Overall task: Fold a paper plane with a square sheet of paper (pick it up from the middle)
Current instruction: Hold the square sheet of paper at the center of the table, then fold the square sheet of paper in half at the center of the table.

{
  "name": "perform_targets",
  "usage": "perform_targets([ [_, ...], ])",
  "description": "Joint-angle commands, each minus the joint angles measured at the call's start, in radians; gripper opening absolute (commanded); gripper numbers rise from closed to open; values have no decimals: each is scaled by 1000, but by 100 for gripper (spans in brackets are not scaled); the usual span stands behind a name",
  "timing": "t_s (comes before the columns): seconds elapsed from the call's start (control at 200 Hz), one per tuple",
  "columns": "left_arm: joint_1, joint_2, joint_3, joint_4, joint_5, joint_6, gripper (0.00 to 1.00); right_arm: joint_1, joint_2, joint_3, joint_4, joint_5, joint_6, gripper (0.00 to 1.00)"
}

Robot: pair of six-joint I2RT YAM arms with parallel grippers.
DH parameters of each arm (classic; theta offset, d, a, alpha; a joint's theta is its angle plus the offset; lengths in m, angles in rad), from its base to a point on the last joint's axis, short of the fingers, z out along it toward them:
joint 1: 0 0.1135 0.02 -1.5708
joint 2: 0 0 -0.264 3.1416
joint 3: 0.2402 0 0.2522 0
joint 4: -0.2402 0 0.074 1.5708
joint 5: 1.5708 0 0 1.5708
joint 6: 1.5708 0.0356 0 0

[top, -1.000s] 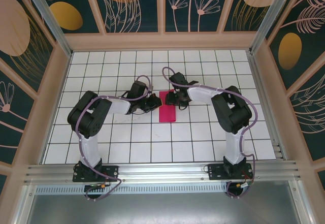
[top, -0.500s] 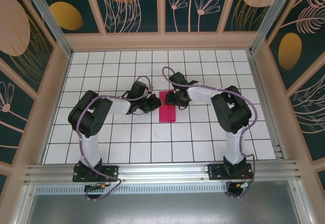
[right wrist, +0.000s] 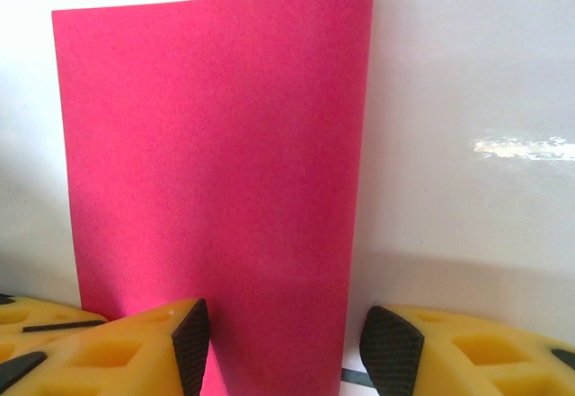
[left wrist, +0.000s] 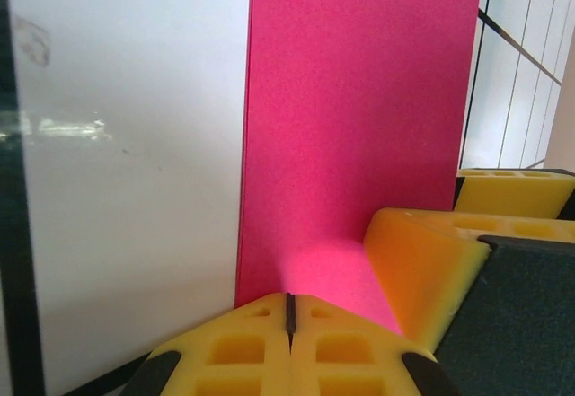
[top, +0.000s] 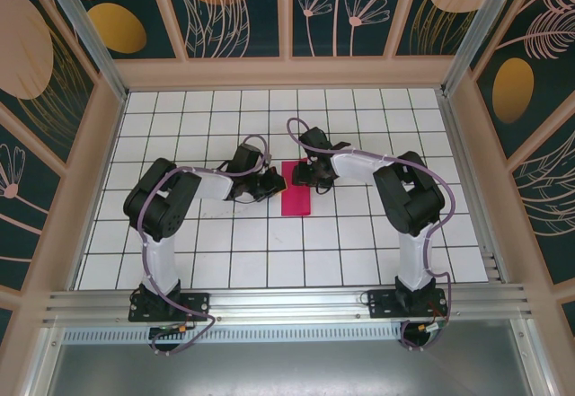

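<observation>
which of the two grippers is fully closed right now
The left gripper: its yellow fingers meet with no gap at the folded magenta-pink paper sheet. The right gripper has its fingers apart.

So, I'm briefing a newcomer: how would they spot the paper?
On the white gridded table, look near the middle, between the left gripper and the right gripper. The paper sheet lies there as a narrow rectangle, the only bright magenta thing among white tiles.
</observation>
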Motion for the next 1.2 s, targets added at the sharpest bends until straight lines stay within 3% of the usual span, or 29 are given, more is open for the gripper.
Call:
perform_targets([
  [0.0, -18, 33, 47, -77, -16, 24, 7, 29, 242, -91, -1, -60, 14, 56],
  [0.38, -20, 42, 53, -237, -140, 46, 4, 27, 193, -78, -13, -55, 23, 56],
  [0.61, -21, 53, 49, -266, -164, 49, 3, -46, -63, -116, 47, -64, 60, 60],
  [0.791, -21, 63, 54, -290, -185, 48, 3, -103, -230, -199, 160, -195, 61, 62],
  [0.856, -20, 64, 55, -298, -192, 45, 2, -94, -243, -198, 165, -224, 55, 56],
  [1.041, -21, 67, 60, -310, -201, 35, 2, -65, -256, -200, 203, -268, 68, 28],
  [1.196, -21, 70, 62, -320, -208, 27, 2, -48, -221, -180, 196, -319, 63, 17],
])
